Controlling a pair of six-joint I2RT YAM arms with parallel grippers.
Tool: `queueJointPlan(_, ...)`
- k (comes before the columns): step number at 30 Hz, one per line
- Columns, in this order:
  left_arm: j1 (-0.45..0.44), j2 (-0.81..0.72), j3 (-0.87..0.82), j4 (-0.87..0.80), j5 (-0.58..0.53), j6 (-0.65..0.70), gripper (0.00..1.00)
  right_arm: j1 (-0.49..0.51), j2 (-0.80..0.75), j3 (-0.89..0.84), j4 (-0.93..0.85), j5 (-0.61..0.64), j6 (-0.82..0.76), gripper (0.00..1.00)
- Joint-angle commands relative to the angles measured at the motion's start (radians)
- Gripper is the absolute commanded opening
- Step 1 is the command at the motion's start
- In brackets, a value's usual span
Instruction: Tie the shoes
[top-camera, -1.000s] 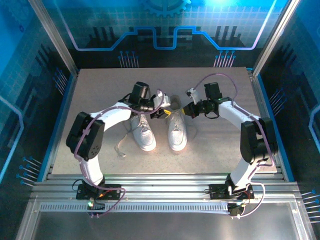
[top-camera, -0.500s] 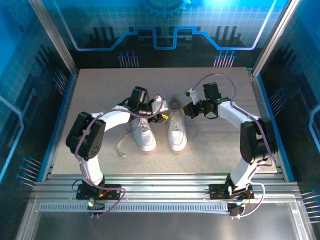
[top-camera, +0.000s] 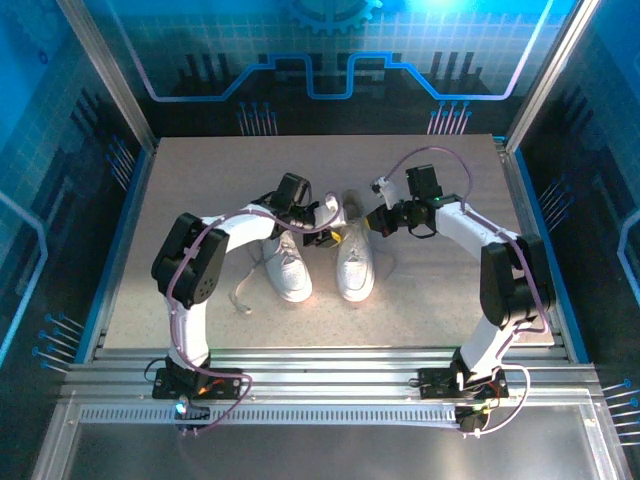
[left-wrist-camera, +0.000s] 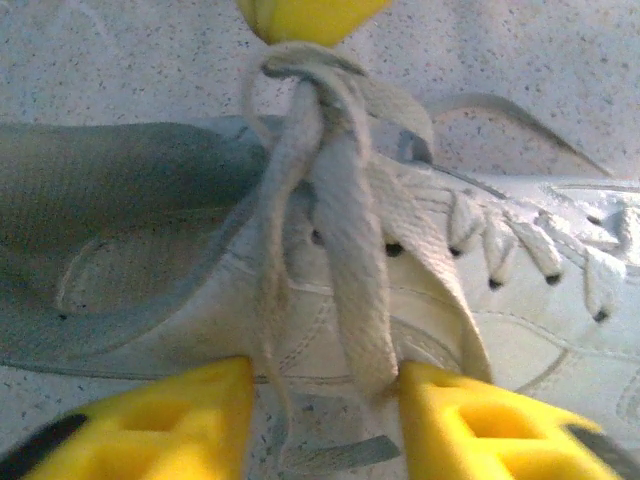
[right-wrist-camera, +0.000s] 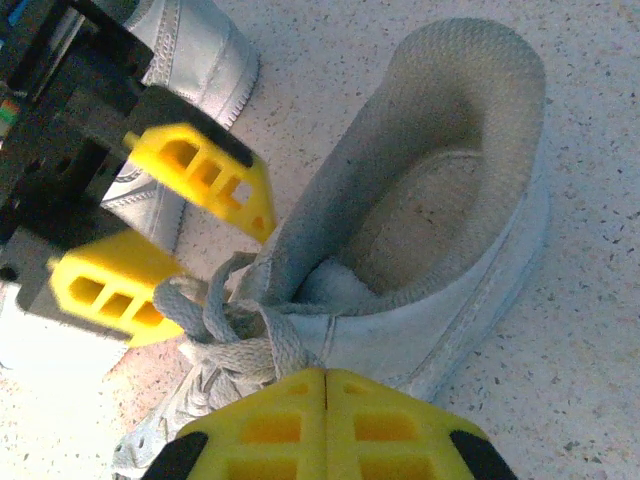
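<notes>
Right pincer (right-wrist-camera: 326, 380) tight on the laces (right-wrist-camera: 236, 335); left pincer (left-wrist-camera: 325, 382) wide astride them

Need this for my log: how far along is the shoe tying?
No bow is tied yet; the left sneaker's laces trail loose on the table. In hand: the right gripper, jaws shut, pinches the right sneaker's gathered laces; the open left gripper straddles them. Left: both bows.
</notes>
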Motion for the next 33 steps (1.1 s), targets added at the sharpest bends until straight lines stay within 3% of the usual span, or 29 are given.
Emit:
queueJointPlan(1, -0.014, 0.021, 0.033, -0.076, 0.012, 0.046, 0.19, 0.018, -0.015, 0.037, -0.014, 0.016, -0.01, 0.0)
queueJointPlan(3, -0.013, 0.006, 0.026, -0.083, 0.004, 0.045, 0.06, 0.02, -0.018, 0.039, -0.009, 0.029, -0.008, 0.0)
queueJointPlan(5, -0.012, -0.013, 0.015, -0.093, -0.004, 0.048, 0.0, 0.024, -0.024, 0.039, -0.005, 0.046, -0.009, 0.0)
queueJointPlan(14, -0.012, -0.117, 0.003, -0.196, -0.038, 0.052, 0.0, 0.053, -0.011, 0.075, -0.011, 0.135, -0.034, 0.0)
queueJointPlan(20, -0.031, -0.183, -0.011, -0.27, -0.064, 0.015, 0.0, 0.065, 0.018, 0.12, -0.006, 0.129, -0.035, 0.0)
queueJointPlan(27, -0.105, -0.188, 0.044, -0.332, -0.107, -0.24, 0.0, 0.091, 0.067, 0.196, -0.027, 0.102, -0.064, 0.0)
queueJointPlan(33, -0.145, -0.157, 0.093, -0.293, -0.105, -0.538, 0.0, 0.108, 0.106, 0.253, -0.045, 0.082, -0.075, 0.0)
